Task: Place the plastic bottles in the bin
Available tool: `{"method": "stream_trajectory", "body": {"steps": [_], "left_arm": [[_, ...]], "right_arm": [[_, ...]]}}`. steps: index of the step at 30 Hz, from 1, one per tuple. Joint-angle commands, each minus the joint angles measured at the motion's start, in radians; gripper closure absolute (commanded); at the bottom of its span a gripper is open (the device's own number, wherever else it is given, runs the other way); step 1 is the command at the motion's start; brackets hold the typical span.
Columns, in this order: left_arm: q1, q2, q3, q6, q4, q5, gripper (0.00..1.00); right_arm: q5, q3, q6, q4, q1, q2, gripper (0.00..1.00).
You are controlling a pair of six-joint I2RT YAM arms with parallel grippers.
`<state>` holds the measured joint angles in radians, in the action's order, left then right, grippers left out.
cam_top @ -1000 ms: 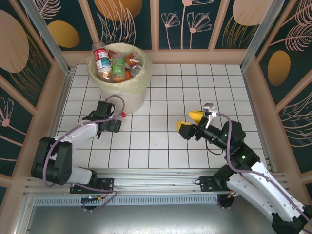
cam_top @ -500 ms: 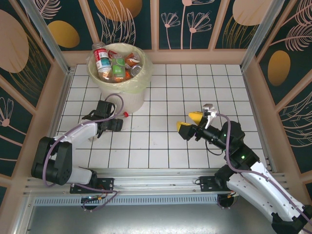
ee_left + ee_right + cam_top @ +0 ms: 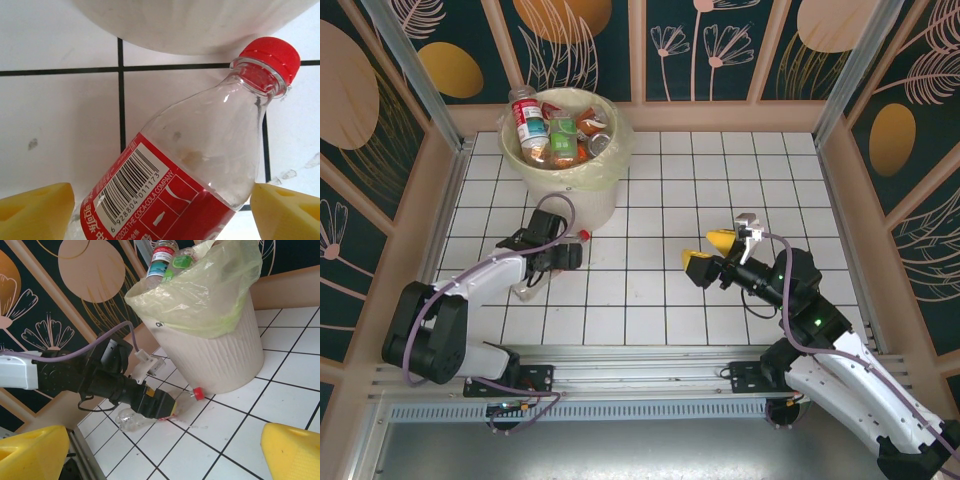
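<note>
Red-capped, one bottle (image 3: 200, 165) lies between parted jaws of the left end effector (image 3: 161, 212); right end effector (image 3: 163, 452) gapes empty.

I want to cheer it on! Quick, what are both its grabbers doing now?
Left gripper: around the red-label bottle; grip cannot be told.
Right gripper: open, holding nothing.
</note>
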<state>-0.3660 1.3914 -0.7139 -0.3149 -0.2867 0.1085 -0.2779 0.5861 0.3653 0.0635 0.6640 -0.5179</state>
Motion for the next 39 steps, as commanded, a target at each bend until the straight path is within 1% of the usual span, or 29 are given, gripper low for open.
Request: {"method": "stream_trajectory", "body": {"steps": [1, 4, 10, 19, 23, 30, 32, 34, 39], "left_arm": [[-0.024, -0.033, 0.003, -0.063, -0.057, -0.003, 0.06], [-0.043, -0.040, -0.001, -0.077, -0.089, 0.001, 0.04], [-0.079, -0.026, 0.013, -0.118, -0.136, 0.028, 0.03], [-0.144, -0.014, 0.027, -0.184, -0.138, 0.036, 0.08], [-0.156, 0.011, 0.022, -0.214, -0.151, 0.056, 0.11], [-0.159, 0.084, -0.036, -0.260, -0.217, 0.138, 0.19], [-0.161, 0.082, -0.046, -0.264, -0.221, 0.149, 0.24], [-0.165, 0.070, -0.054, -0.271, -0.221, 0.145, 0.26], [-0.189, 0.045, -0.055, -0.285, -0.226, 0.155, 0.37]], "right_arm": [[0.006, -0.017, 0.000, -0.038, 0.006, 0.001, 0.01], [0.003, -0.019, 0.004, -0.041, 0.006, 0.002, 0.01], [-0.001, -0.019, 0.005, -0.045, 0.005, 0.004, 0.01], [-0.006, -0.029, 0.002, -0.058, 0.006, 0.002, 0.01], [-0.011, -0.047, -0.008, -0.061, 0.005, 0.010, 0.01], [-0.018, -0.081, -0.028, -0.065, 0.006, 0.056, 0.01], [-0.038, -0.089, -0.027, -0.077, 0.005, 0.056, 0.01], [-0.056, -0.098, -0.025, -0.090, 0.006, 0.055, 0.01], [-0.060, -0.102, -0.026, -0.094, 0.003, 0.057, 0.01]]}}
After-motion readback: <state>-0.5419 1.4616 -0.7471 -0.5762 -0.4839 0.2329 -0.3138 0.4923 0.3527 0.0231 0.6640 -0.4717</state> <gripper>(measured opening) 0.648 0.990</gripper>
